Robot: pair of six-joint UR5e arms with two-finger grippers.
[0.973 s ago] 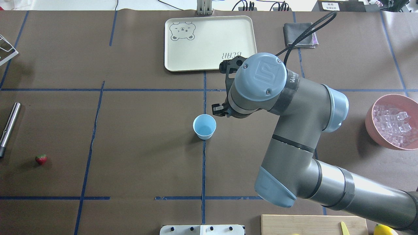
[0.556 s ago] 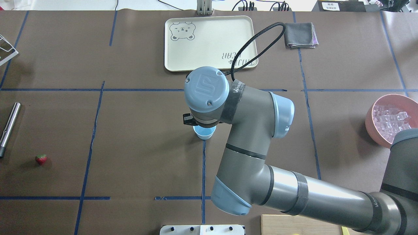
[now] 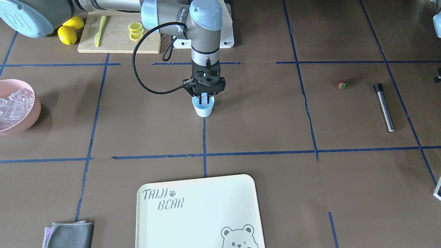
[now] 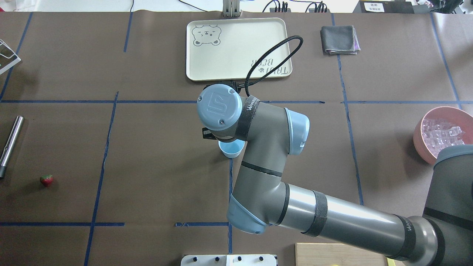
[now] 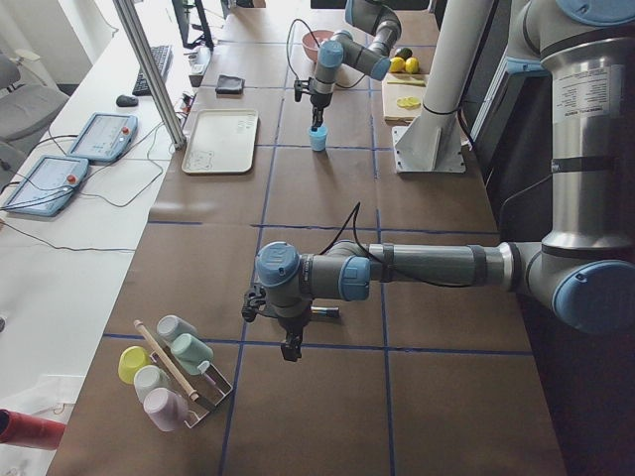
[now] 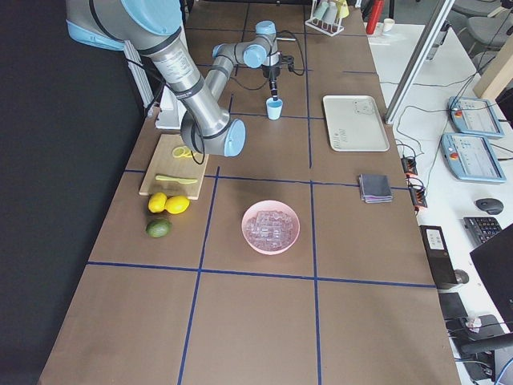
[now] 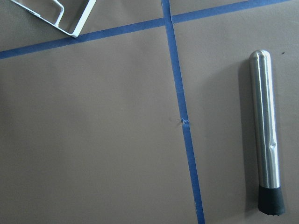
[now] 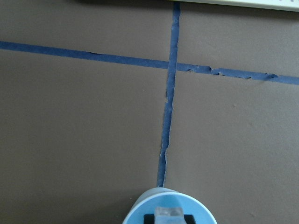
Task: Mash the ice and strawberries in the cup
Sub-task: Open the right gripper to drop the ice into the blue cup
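Right jaws: the right gripper (image 3: 205,98) points straight down over the cup (image 3: 203,111). Its jaws stand a narrow way apart, clamped on one clear ice cube (image 8: 169,215).
Cube and cup: the cube hangs at the cup's mouth. It seems about level with the rim, though the front view is too small to be sure.
Left jaws: the left gripper (image 5: 291,349) hangs low over the table (image 4: 155,147). It shows only from the side, so I cannot tell whether its jaws are apart or together.
Cup: upright on a blue tape line, mid-table.
Strawberry: the strawberry (image 4: 46,180) lies well apart from the cup, near the metal rod (image 4: 11,144).
Loose ice: the loose ice (image 6: 271,224) is heaped in the pink bowl (image 6: 290,241).
Wrist views: the right one shows the cube and dark pads inside the cup's blue ring. The left one shows the rod but no jaws.
Hidden: overhead, the right arm's wrist covers the gripper, the cube and part of the cup.
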